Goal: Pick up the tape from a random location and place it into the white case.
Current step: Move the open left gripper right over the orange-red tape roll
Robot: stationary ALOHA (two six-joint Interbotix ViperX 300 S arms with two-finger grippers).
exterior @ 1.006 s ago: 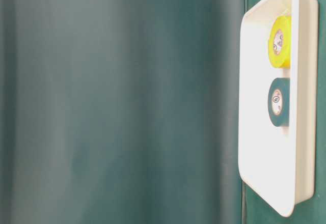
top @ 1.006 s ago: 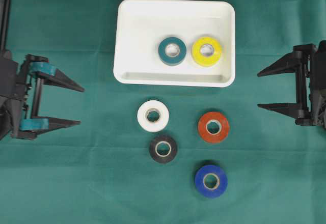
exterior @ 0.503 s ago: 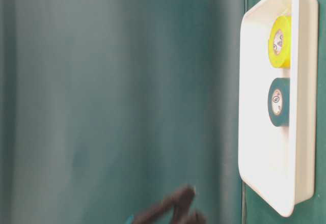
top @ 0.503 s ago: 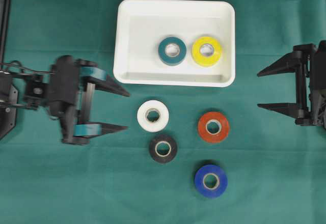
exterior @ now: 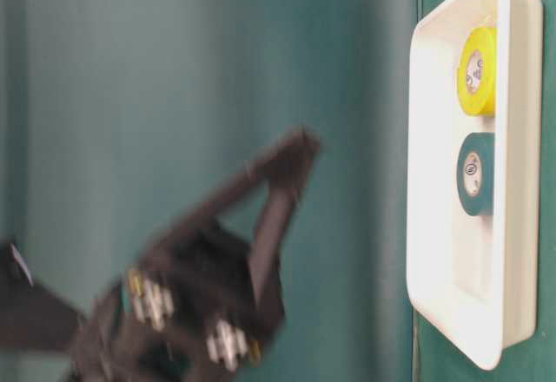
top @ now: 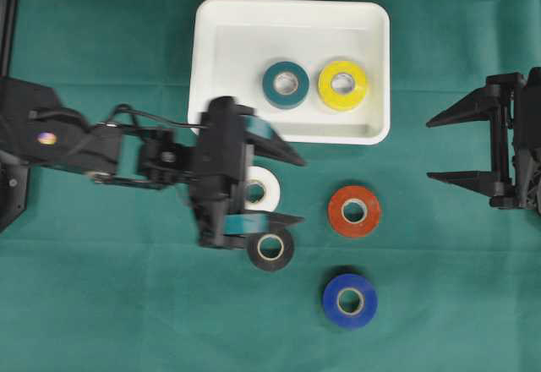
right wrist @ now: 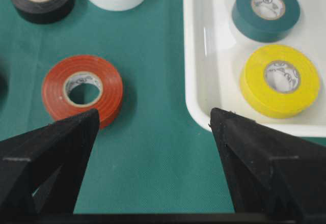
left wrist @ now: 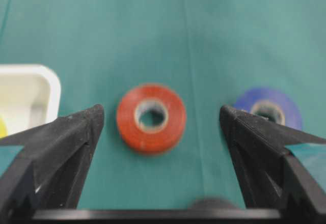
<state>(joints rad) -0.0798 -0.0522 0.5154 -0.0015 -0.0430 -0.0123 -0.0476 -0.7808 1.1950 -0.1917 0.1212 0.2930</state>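
The white case sits toward the far edge of the green-covered table, and everything else arranges itself around it. Just below its near rim lie four loose rolls: a white tape, a black tape just under that, a red tape to the right, and a blue tape furthest from the case. The left gripper reaches in below the case's near left corner, its jaws spread wide and holding nothing; it straddles the white tape and covers much of it, and its lower finger overlaps the black tape's edge. From table level that arm is a dark blur. The right gripper hangs well right of the case, jaws also apart and empty. Inside the case rest a teal tape and a yellow tape, side by side.
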